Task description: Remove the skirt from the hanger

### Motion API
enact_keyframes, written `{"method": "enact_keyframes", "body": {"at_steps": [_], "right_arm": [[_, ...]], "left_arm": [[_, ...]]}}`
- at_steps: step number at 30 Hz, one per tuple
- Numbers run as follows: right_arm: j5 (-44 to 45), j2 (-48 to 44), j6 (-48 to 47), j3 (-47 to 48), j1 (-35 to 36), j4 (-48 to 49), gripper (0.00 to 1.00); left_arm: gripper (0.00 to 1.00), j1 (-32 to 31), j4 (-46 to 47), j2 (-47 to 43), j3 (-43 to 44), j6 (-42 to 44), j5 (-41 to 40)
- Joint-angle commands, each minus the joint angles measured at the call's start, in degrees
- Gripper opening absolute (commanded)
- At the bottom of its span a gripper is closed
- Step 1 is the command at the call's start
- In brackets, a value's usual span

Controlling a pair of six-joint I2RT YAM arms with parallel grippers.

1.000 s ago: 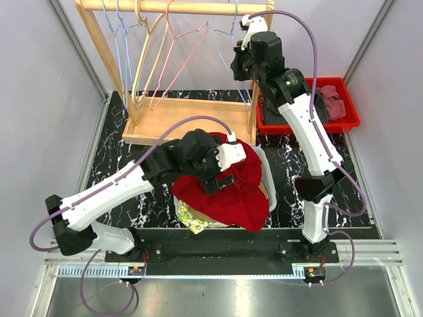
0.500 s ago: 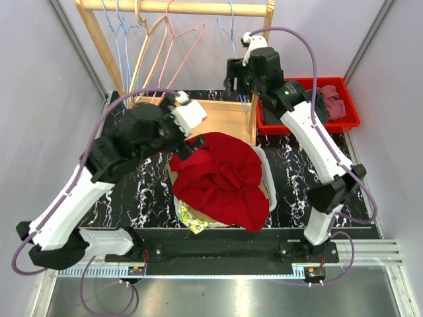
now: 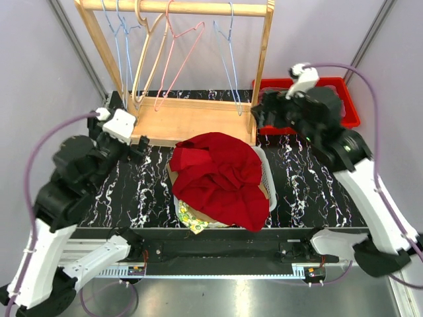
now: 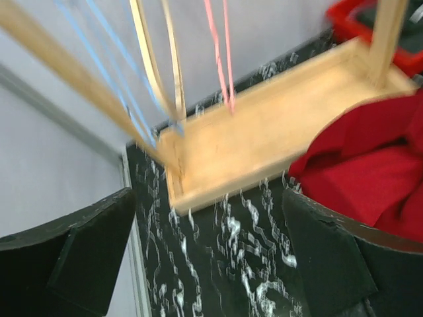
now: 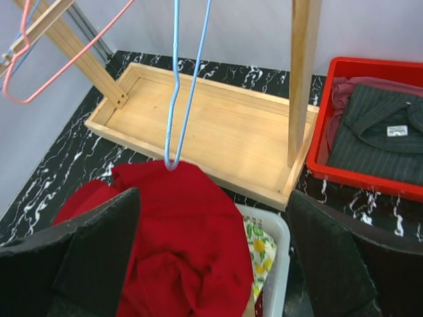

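Note:
The red skirt (image 3: 221,178) lies crumpled in a heap on top of the white basket (image 3: 269,188) in the middle of the table. It shows in the right wrist view (image 5: 178,244) and at the right edge of the left wrist view (image 4: 370,165). The blue wire hanger (image 3: 229,66) hangs bare from the rail, its lower tip (image 5: 173,158) just above the skirt. My left gripper (image 3: 135,142) is open at the left, over the table beside the rack base (image 4: 211,264). My right gripper (image 3: 259,119) is open by the rack's right post, empty (image 5: 211,264).
The wooden rack (image 3: 192,119) stands at the back with a pink hanger (image 3: 175,59), a tan hanger (image 3: 149,53) and light blue hangers (image 3: 122,46). A red bin (image 3: 350,121) with dark clothes sits back right. A floral cloth (image 3: 188,218) pokes out under the skirt.
The right gripper opened and pulled away from the rail toward the right. The left arm lifted off the skirt and swung back to the left. The skirt stayed on the basket.

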Motion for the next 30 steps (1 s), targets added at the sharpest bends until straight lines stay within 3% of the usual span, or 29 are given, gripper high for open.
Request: {"method": "enact_keyframes", "body": {"at_steps": [1, 3, 9, 14, 17, 18, 19, 20, 21, 24, 27, 30], "right_arm": [[1.3, -8.1, -0.5, -6.6, 0.2, -0.4, 1.0], [2.9, -9.8, 0.2, -10.5, 0.2, -1.2, 1.0], [9.9, -15.5, 0.9, -20.0, 0.2, 2.8, 1.0], [12.7, -15.3, 0.4, -22.2, 0.2, 4.6, 1.0], [13.8, -15.7, 0.1, -23.6, 0.2, 5.4, 1.0], [14.7, -16.2, 0.0, -23.8, 0.2, 5.5, 1.0], [15.2, -16.4, -0.2, -24.2, 0.2, 5.6, 1.0], [15.4, -16.9, -0.3, -24.9, 0.2, 6.3, 1.0], [15.6, -18.0, -0.4, -25.2, 0.2, 6.6, 1.0], [15.6, -19.1, -0.7, -26.0, 0.2, 7.3, 1.0], [16.5, -18.5, -0.8, -26.1, 0.1, 7.2, 1.0], [16.7, -17.0, -0.6, -26.0, 0.2, 7.2, 1.0]], "left_arm": [[0.99, 2.1, 4.8, -2.2, -15.5, -3.0, -7.4], [0.99, 3.0, 7.3, -3.2, -16.9, -1.5, -10.7], [0.99, 7.8, 12.0, 2.0, -0.6, -3.7, -10.1], [0.99, 19.6, 15.4, 9.8, 14.0, -7.7, -7.2], [0.99, 28.2, 13.7, 12.8, 19.6, -14.4, 2.1], [0.99, 31.3, 13.1, 13.3, 19.3, -16.3, 9.7], [0.99, 39.4, 12.3, 14.7, 19.1, -18.3, 13.8], [0.99, 43.6, 11.6, 15.2, 18.6, -22.6, 19.2], [0.97, 51.3, 11.2, 15.5, 15.9, -24.1, 29.4], [0.92, 61.0, 14.2, 13.6, 6.6, -26.5, 43.8], [0.91, 66.3, 17.2, 9.0, -3.5, -25.6, 51.5], [0.91, 67.4, 16.6, 5.9, -10.9, -22.1, 51.3]]}}
